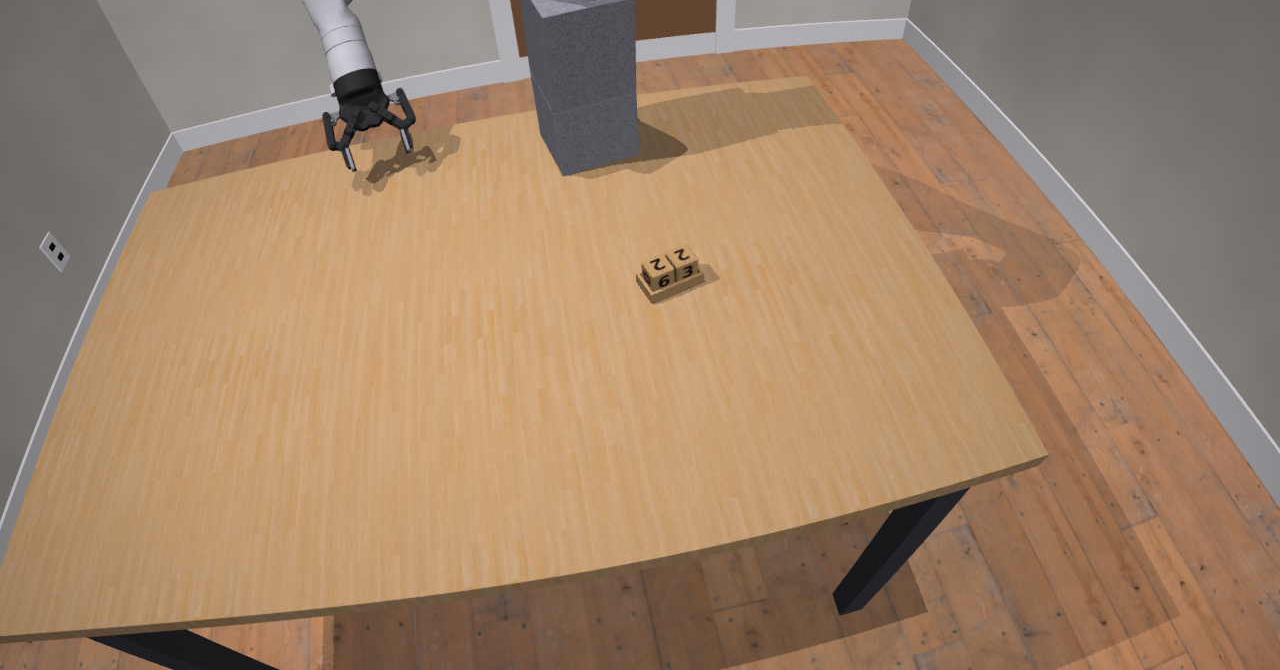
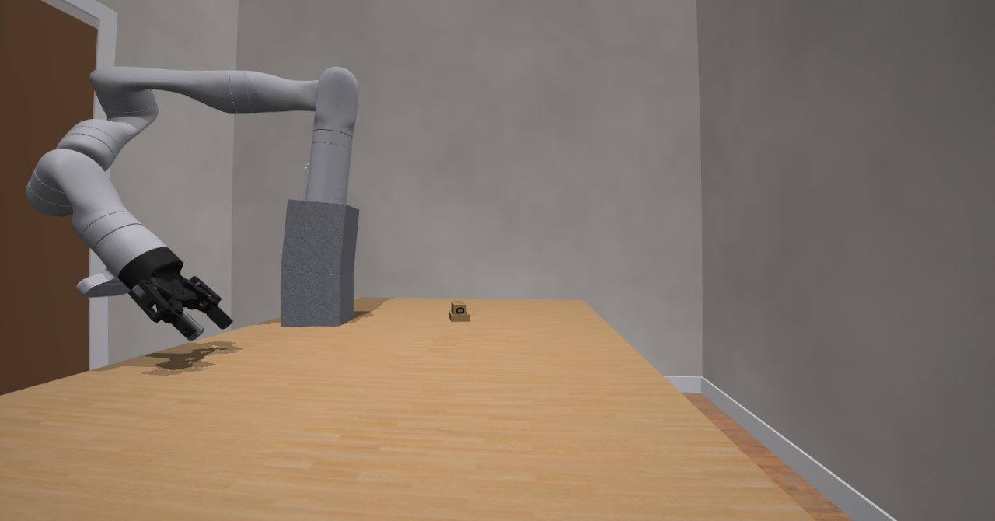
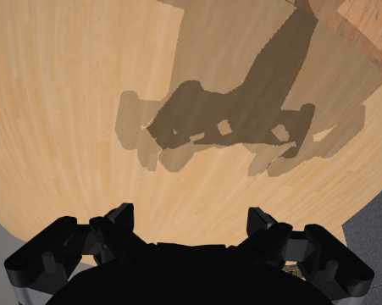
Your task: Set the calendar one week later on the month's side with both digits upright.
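Note:
The tray (image 1: 677, 290) (image 2: 459, 318) lies flat on the table, right of its middle in the top view. Two wooden cubes stand in it side by side. The left cube (image 1: 663, 281) shows a 6 towards the top camera and a 2 on top; its end face in the exterior view shows a 0. The right cube (image 1: 687, 270) shows a 3 in front and a 2 on top. No month's name is readable; the far side is hidden. My gripper (image 1: 379, 156) (image 2: 210, 330) (image 3: 191, 219) is open and empty, tilted, above the table's back left edge, far from the tray.
The grey pedestal (image 1: 590, 84) (image 2: 312, 267) of the arm stands at the back edge of the table (image 1: 402, 379) (image 2: 417, 414), between my gripper and the tray's side. In the wrist view a small part of the tray shows through the gripper's linkage at the lower right.

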`<control>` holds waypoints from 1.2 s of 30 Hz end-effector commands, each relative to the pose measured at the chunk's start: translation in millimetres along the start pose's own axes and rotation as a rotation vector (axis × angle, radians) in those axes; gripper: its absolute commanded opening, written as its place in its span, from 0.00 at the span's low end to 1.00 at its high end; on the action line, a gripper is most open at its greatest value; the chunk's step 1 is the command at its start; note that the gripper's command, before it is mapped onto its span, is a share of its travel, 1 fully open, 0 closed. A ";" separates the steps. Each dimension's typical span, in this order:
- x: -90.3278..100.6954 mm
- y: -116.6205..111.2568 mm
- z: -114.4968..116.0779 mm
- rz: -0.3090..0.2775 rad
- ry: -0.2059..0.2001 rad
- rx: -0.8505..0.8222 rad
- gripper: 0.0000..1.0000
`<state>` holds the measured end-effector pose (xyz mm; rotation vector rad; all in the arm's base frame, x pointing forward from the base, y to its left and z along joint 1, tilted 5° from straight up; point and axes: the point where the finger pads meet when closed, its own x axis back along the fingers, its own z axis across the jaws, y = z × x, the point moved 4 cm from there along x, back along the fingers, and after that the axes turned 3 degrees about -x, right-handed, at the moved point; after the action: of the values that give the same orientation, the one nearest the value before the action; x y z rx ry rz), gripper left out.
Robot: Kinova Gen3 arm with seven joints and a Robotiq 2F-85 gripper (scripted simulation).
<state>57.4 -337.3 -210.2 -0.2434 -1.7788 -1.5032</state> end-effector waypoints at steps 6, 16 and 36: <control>-4.7 7.7 -3.8 0.004 0.015 0.016 1.00; -9.8 15.2 -6.7 0.006 0.029 0.029 1.00; -26.6 39.1 -14.4 0.016 0.074 0.072 1.00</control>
<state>98.0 -331.8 -200.8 -0.1789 -1.7646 -1.4311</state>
